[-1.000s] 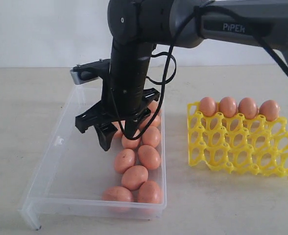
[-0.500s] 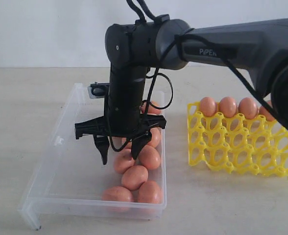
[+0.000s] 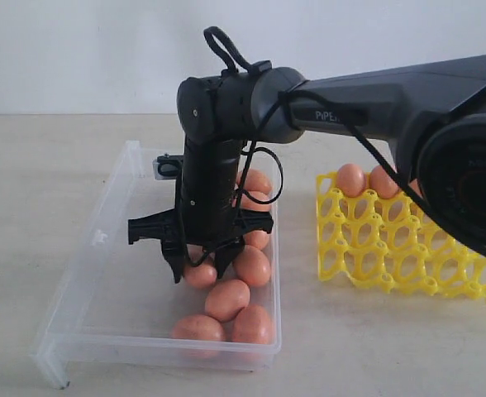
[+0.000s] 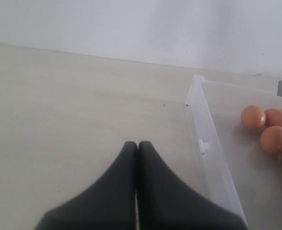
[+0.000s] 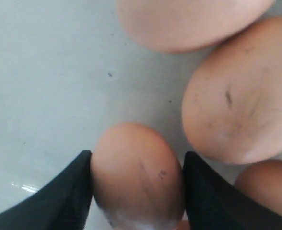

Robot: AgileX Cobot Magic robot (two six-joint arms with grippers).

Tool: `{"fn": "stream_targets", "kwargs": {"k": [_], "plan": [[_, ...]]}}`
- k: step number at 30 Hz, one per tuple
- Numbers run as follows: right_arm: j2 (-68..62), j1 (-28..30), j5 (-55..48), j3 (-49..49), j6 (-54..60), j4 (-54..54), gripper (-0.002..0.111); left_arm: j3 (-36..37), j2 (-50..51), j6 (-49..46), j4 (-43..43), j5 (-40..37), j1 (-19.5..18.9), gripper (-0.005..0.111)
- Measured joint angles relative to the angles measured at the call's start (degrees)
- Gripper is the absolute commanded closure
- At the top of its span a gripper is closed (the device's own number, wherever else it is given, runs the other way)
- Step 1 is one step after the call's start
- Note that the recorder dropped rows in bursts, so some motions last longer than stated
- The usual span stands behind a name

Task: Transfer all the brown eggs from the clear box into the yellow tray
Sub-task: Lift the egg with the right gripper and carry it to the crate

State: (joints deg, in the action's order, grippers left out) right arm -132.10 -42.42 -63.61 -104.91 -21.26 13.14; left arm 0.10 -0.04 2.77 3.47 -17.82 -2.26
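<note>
Several brown eggs [image 3: 227,298] lie along the right side of the clear box [image 3: 102,248]. My right gripper [image 3: 200,270] points straight down into the box. Its jaws touch both sides of one brown egg [image 5: 136,177], which sits low on the box floor. Other eggs [image 5: 241,110] lie close beside it. The yellow tray [image 3: 392,248] stands to the right of the box, with eggs [image 3: 350,179] in its back row partly hidden by my arm. In the left wrist view, my left gripper [image 4: 136,143] is shut and holds nothing, off to the side of the box [image 4: 209,143].
The left half of the clear box floor [image 3: 127,289] is bare. A narrow strip of table [image 3: 299,248] separates the box from the tray. My right arm reaches in from the right above the tray.
My right gripper has come down into the box and its jaws have narrowed slightly onto one egg. The left gripper's earlier state is not shown.
</note>
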Motion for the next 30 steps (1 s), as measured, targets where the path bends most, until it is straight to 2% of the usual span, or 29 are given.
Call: {"fn": "stream_targets", "kwargs": {"k": [3,8,13,18,23,27,30], "plan": [[0.0,0.0,0.1,0.0,2.7,-0.3,0.107,0.0,0.0,0.0,0.0,0.0,0.0,0.111],[0.0,0.0,-1.6,-0.5,17.2,-0.4,0.107,0.0,0.0,0.0,0.0,0.0,0.0,0.111],[2.5,0.0,-4.1,-5.2,30.0,-0.6,0.107,0.0,0.0,0.0,0.0,0.0,0.0,0.111],[8.5,0.0,-2.5,-11.5,32.5,-0.6,0.107,0.0,0.0,0.0,0.0,0.0,0.0,0.111],[13.9,0.0,2.3,-12.6,29.4,-0.5,0.107,0.0,0.0,0.0,0.0,0.0,0.0,0.111],[17.7,0.0,7.8,-6.4,28.1,-0.5,0.107,0.0,0.0,0.0,0.0,0.0,0.0,0.111],[24.5,-0.3,19.9,6.9,27.9,-0.4,0.107,0.0,0.0,0.0,0.0,0.0,0.0,0.111]]}}
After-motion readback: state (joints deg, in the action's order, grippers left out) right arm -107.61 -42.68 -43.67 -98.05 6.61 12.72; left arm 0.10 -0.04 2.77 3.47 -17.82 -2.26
